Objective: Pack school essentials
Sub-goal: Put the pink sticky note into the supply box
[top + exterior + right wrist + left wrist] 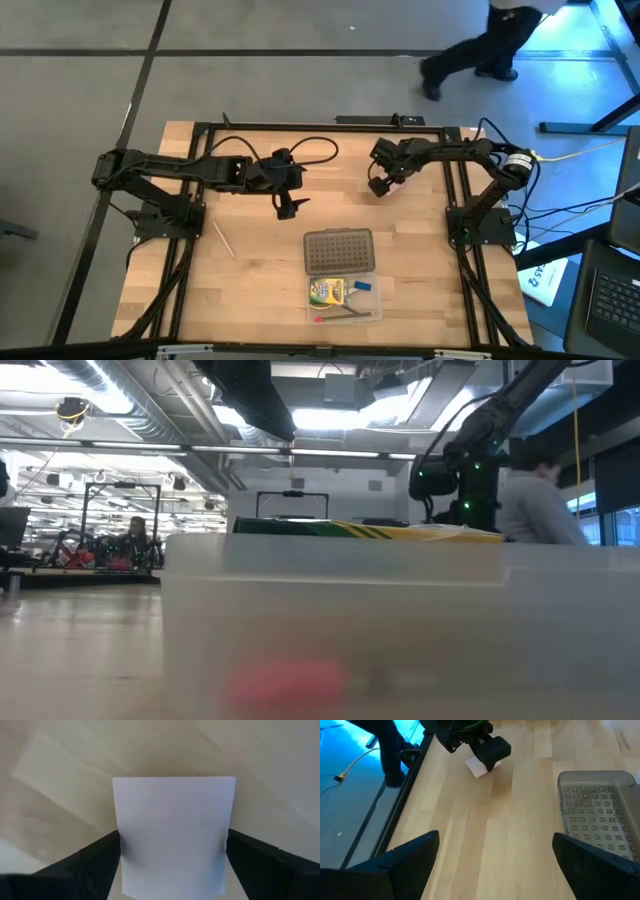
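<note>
Right hand (381, 186) is hanging over the far-right part of the tabletop (250, 300), fingers (95, 862) closed against both side edges of a pale square pad (172, 835). In the right wrist view the pad is reading white and blank, a flat sheet filling the gap between the fingers; in the left wrist view it is showing as a small pale block (477, 767) under that hand, at or just above the wood — contact cannot be told.

Left hand (287, 208) is hovering near the tabletop's centre, fingers (405, 857) spread wide, holding nothing.

The clear case (343, 285) is sitting open near the front centre, its grey dotted lid (339, 251) on the far side. The green-yellow crayon box (328, 291) and small blue eraser (363, 286) are lying inside. A pale pencil (224, 240) is lying on the wood to the left, well apart from both hands.
</note>
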You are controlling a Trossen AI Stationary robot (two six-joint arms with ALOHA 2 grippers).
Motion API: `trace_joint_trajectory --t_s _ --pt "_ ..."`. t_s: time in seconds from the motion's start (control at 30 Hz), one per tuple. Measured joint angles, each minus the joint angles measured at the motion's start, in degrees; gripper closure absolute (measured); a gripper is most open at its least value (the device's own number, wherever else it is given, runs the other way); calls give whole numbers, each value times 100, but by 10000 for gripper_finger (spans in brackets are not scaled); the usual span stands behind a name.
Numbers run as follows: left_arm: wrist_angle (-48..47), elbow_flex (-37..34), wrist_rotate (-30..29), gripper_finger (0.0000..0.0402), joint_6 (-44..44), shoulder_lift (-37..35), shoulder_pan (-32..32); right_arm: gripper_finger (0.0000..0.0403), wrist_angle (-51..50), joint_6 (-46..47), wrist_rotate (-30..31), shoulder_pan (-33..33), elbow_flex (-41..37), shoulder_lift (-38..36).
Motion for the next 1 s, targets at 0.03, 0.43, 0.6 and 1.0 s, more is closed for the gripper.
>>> trace_joint_trajectory --t_s 0.03,0.43,0.6,1.0 --pt "0 0 0 19 0 0 0 58 -58 -12 23 53 61 0" --pt "25 0 0 19 -1 0 1 57 -1165 -144 115 1017 1236 -4" --pt "-85 0 -3 19 -4 0 -62 57 -1851 169 119 1802 1730 -7" --pt "-410 0 14 19 -157 -501 -837 57 -1980 1571 117 4249 2365 -11"
